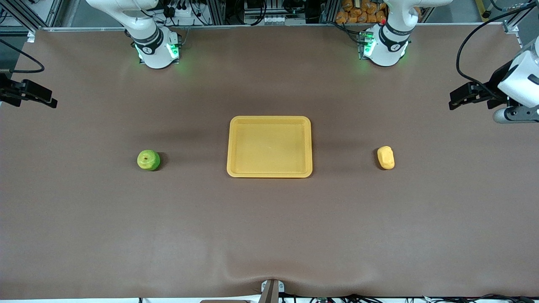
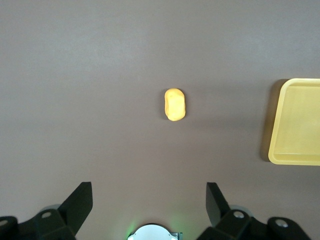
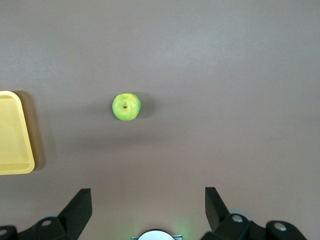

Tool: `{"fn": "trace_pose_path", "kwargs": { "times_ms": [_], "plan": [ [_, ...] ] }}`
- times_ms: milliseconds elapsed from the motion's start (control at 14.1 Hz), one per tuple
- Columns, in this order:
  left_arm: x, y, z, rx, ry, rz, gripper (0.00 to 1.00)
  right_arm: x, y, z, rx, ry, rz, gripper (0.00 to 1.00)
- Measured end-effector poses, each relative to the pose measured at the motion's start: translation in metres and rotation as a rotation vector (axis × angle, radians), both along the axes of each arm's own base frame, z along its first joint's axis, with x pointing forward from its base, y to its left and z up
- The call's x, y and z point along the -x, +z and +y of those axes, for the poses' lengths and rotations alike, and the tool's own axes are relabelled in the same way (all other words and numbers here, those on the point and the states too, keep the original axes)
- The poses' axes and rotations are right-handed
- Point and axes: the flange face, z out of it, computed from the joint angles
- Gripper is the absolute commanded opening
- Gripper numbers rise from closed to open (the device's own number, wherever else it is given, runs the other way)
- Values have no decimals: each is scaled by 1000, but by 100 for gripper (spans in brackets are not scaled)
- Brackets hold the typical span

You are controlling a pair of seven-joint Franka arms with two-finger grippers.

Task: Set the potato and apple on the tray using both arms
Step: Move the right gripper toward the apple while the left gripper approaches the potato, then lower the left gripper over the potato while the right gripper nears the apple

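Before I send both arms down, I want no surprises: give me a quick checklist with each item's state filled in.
1. Tray has nothing in it: ok.
2. Potato on the table beside the tray, toward the left arm's end, untouched: ok.
3. Apple on the table beside the tray, toward the right arm's end, stem dimple up: ok.
4. Left gripper open, holding nothing, potato in its view: ok.
5. Right gripper open, holding nothing, apple in its view: ok.
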Motion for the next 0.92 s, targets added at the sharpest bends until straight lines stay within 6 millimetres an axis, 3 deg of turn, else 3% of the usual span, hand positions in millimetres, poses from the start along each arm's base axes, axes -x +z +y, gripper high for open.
{"fn": "trace_pose_path", "kwargs": {
  "times_ms": [922],
  "plan": [
    [-35,-88,-8,1,-16,31,100,-37,-67,0,2,4,89,100]
  ]
}}
